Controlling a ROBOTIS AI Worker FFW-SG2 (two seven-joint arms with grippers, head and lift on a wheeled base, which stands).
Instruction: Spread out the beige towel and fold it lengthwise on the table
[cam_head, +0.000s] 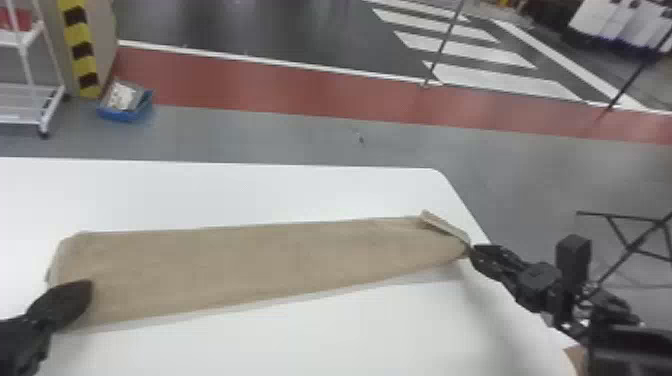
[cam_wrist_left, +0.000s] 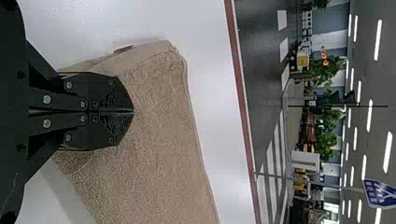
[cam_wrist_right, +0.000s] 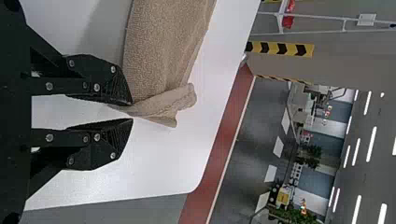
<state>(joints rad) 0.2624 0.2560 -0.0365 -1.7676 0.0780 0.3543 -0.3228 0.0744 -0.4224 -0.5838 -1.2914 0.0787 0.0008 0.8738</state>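
Left gripper (cam_head: 89, 289): located at the near corner of the towel's left end, directly over the cloth. In the left wrist view its two fingers (cam_wrist_left: 119, 95) are pressed together along a straight seam. Whether any cloth is caught between them cannot be determined.

Right gripper (cam_head: 471, 250): located at the right end of the beige towel (cam_head: 260, 260), beside the near corner. In the right wrist view its fingers (cam_wrist_right: 119, 88) are spread, with a clear gap between them. A thin point of cloth extends into the mouth of that gap, close to the tip of one finger; contact cannot be confirmed.

Towel: lies on the white bench (cam_head: 240, 192) as a long, narrow strip running from left to right. The upper surface is mostly flat. Layered edges are visible at the left end. At the right end, a narrow flap (cam_head: 445, 228) is turned over at an angle and stands slightly raised. This end tapers towards the right gripper and is near the bench's right edge.

Surroundings: beyond the bench is a grey floor (cam_head: 300, 140) crossed by a red band (cam_head: 280, 90). White stripes are painted on the darker ground farther off. At the far left are a white wheeled rack (cam_head: 52, 107), a yellow-and-black striped post (cam_head: 82, 50) and a blue tray (cam_head: 122, 116) on the floor beside the post.
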